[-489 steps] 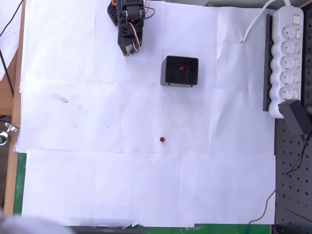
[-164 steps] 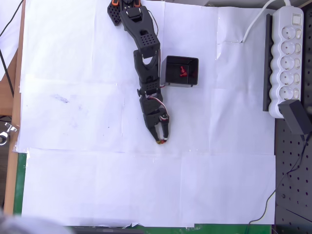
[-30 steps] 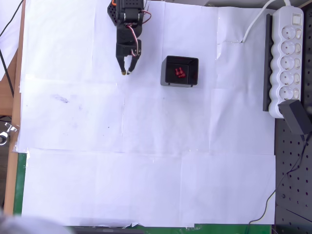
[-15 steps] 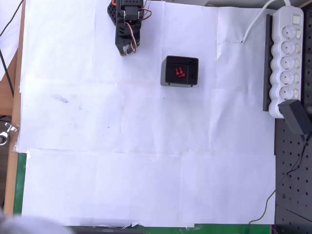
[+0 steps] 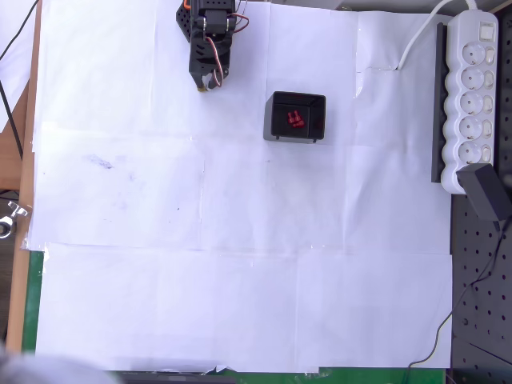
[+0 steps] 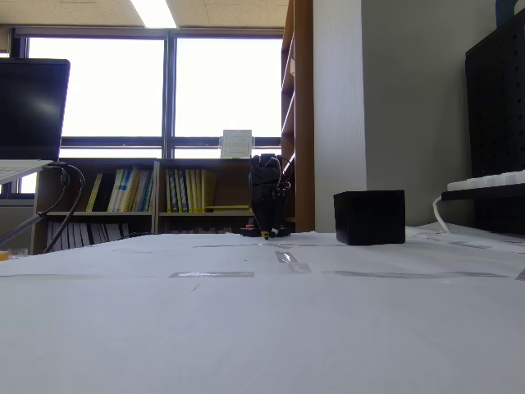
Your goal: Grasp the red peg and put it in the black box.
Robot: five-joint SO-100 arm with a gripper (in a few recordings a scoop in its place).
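**Peg delivered, arm folded back at its base**

Overhead view: the small square matte black box (image 5: 295, 117) now holds two tiny bright red cylindrical pegs (image 5: 294, 119) lying side by side, where a quarter-minute ago it held one; the white paper sheet (image 5: 240, 264) no longer carries the loose peg; the black two-finger gripper (image 5: 206, 84) has stayed back at the arm's base since a second ago, its fingers drawn together with nothing between them; the task looks finished.

Fixed view: the black box (image 6: 369, 217) sits on the paper, right of the folded arm (image 6: 267, 197); the gripper (image 6: 265, 235) points down near the surface; its state is too small to tell here.
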